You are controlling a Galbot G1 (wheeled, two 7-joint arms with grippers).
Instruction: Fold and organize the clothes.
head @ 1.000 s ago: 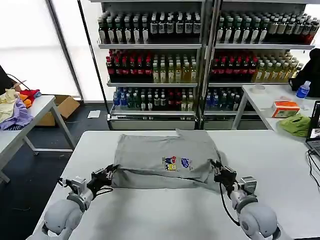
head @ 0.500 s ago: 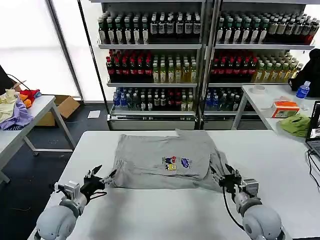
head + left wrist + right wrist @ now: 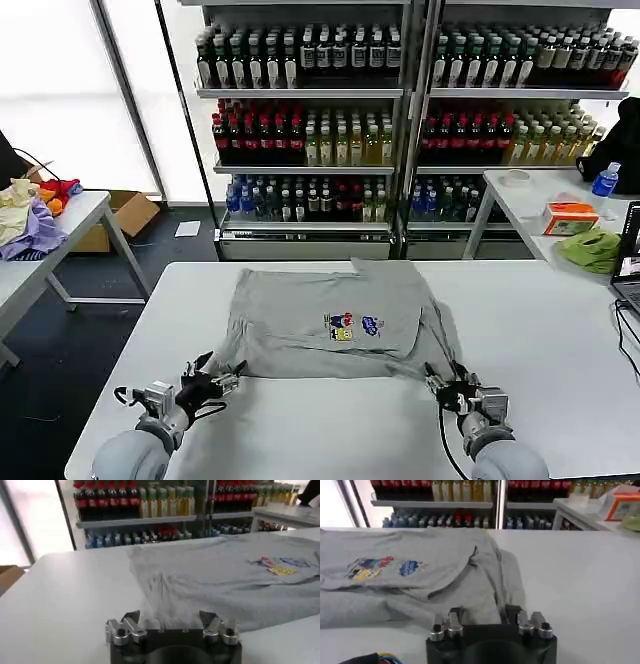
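The shirt [image 3: 335,320] lies wide across the desk [image 3: 560,330], just far of both pincers. Left pincer [image 3: 218,380] and right pincer [image 3: 447,385] sit released at its near corners, equally close.

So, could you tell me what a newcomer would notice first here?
A folded light grey shirt with a small multicoloured chest print lies mid-table. The left pincer and right pincer sit open at its near corners, not gripping. Behind the white table stand shelves of bottled drinks.
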